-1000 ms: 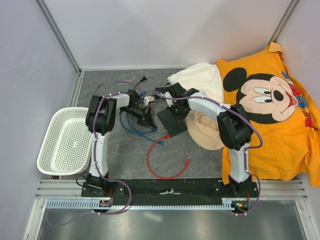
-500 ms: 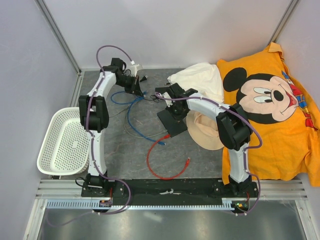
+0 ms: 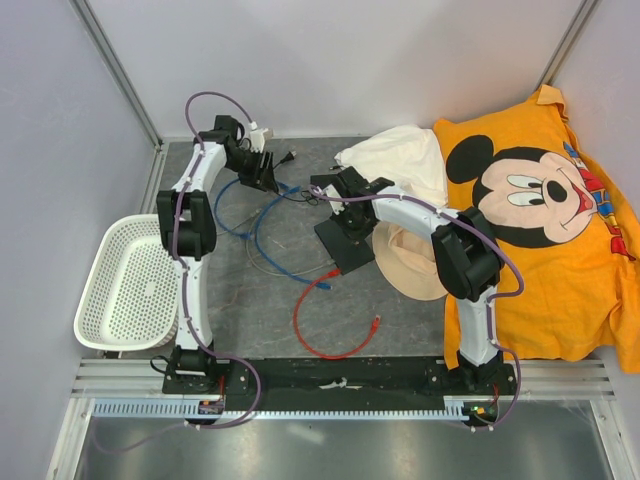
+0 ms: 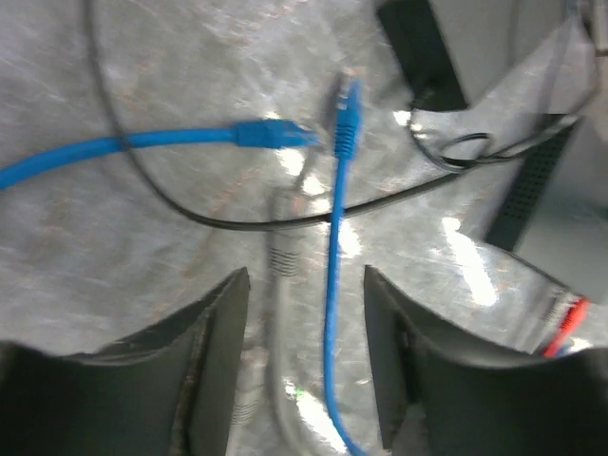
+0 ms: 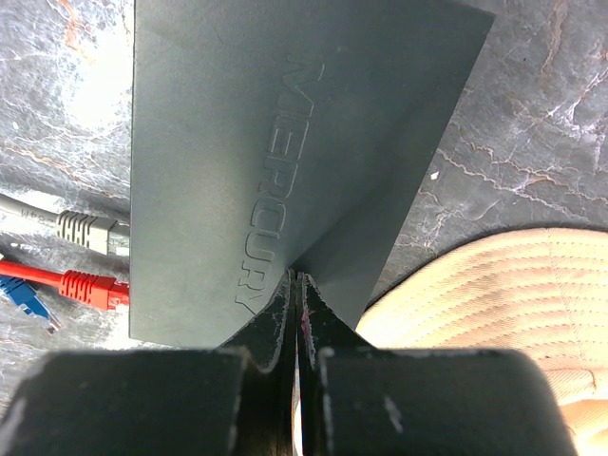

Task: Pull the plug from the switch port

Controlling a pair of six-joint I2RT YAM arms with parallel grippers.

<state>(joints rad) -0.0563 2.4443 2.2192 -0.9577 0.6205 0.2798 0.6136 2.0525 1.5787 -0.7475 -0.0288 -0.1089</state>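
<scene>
The right gripper (image 5: 295,285) is pressing its jaws together until they nearly touch. A pinkish sliver in the seam is too small to make out. The tips are bearing on the flat, matte black box (image 5: 237,142), which has MERCURY embossed on its lid. The switch port is lying along the box's narrow edge, which is turned away from every camera. A ribbed grey plug (image 5: 87,228) and a red plug (image 5: 90,285) are butting against that edge, but I cannot tell whether either is seated. A woven tan hat (image 5: 475,294) is lying just beside the box.

The left gripper (image 4: 306,280) is hanging wide open and empty near the far-left corner, above the marbled grey table (image 4: 114,247). Below it, a blue plug (image 4: 274,134) and a second blue plug (image 4: 348,114) are lying loose, with a thin black cord (image 4: 237,220) crossing them. Blur is softening this view.
</scene>
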